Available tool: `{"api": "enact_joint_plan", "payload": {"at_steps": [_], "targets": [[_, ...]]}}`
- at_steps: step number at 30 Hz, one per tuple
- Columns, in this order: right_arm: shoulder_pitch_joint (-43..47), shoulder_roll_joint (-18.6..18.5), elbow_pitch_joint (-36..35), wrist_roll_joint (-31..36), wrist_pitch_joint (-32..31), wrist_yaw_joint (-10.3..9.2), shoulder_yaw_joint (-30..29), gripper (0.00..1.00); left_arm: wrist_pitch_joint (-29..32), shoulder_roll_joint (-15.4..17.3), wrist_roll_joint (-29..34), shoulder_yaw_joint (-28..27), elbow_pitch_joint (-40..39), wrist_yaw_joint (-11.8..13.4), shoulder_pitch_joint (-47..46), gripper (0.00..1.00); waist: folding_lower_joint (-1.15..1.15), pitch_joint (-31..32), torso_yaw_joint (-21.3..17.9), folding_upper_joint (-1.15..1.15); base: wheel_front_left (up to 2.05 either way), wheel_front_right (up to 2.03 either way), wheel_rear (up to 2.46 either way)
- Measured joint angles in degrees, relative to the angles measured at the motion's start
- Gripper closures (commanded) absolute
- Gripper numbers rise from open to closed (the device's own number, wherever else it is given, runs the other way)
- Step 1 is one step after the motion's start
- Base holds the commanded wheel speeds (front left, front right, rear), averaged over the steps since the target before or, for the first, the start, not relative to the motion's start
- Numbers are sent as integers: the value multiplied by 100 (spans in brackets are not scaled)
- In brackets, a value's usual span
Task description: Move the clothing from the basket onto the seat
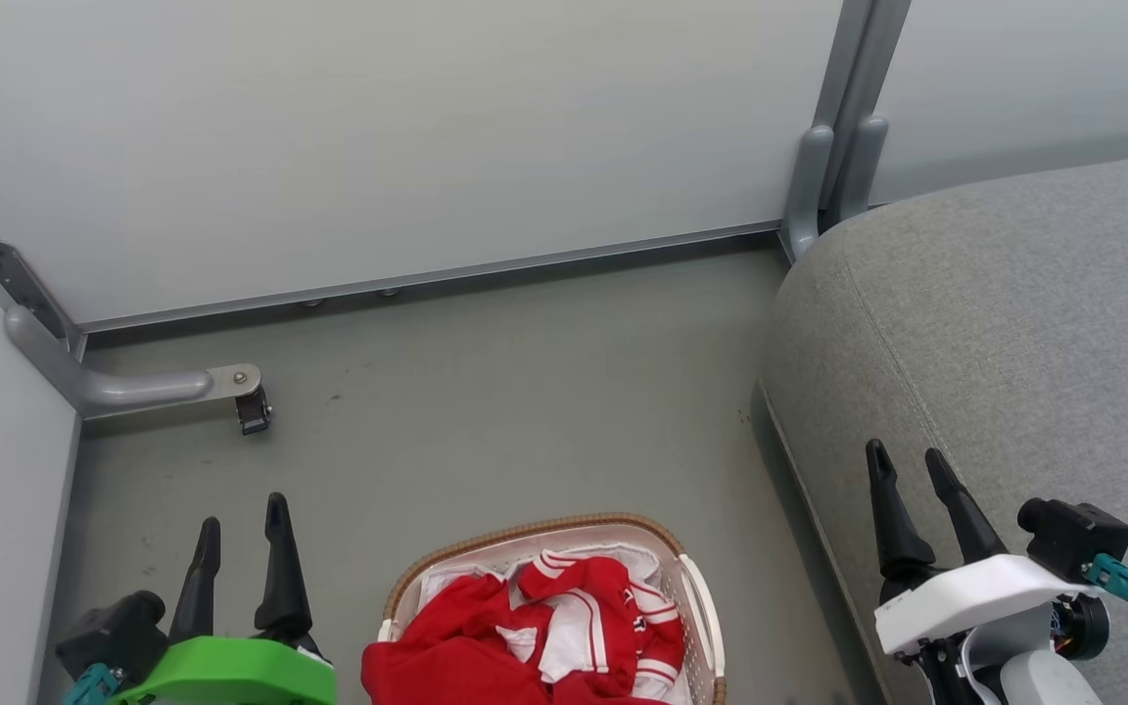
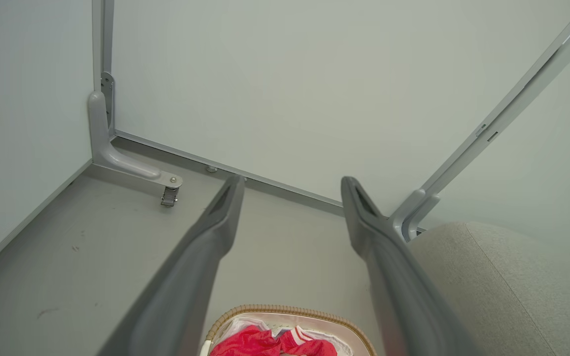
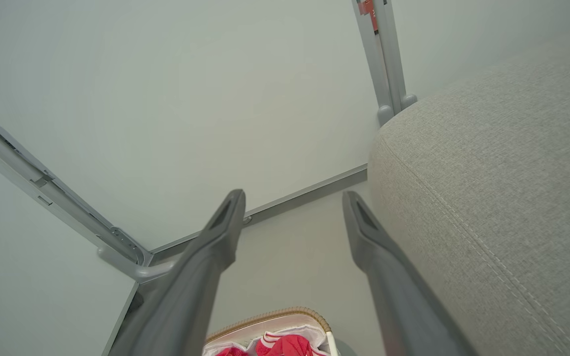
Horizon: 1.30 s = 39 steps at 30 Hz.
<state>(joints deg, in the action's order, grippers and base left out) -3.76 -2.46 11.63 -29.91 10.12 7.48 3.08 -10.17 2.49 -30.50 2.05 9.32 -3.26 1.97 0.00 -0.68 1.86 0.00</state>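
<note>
progress: nothing moved; clothing (image 1: 486,641) heaped in basket (image 1: 525,534), none seen on seat (image 1: 1014,323).
basket: on floor (image 1: 525,392), near seat's left edge.
left tool (image 1: 243,514): released, nothing held.
right tool (image 1: 905,452): released, nothing held, over seat edge.
remaining: all garments.

We list: pale grey-green wall panels (image 1: 378,127), matt, evenly lit; grey metal rail (image 1: 427,277) along their base; upright post (image 1: 858,78) at the right joint; angled foot (image 1: 133,389) at the left corner, with caster (image 1: 253,411); grey floor (image 1: 525,392), lightly scuffed.
</note>
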Motion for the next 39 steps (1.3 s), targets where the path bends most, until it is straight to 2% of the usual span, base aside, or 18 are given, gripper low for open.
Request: {"api": "enact_joint_plan", "payload": {"at_steps": [11, 39], "targets": [[22, -8, -23, 578, 138, 0, 30, 0, -144, 4, 554, 92, 58, 27, 77, 0, 0, -11, 39, 0, 0, 0, 0], [65, -22, 35, 1744, 449, 1, 199, 0, -452, 18, 1391, 207, 283, 74, 142, 0, 0, -27, 104, 0, 0, 0, 0]]}}
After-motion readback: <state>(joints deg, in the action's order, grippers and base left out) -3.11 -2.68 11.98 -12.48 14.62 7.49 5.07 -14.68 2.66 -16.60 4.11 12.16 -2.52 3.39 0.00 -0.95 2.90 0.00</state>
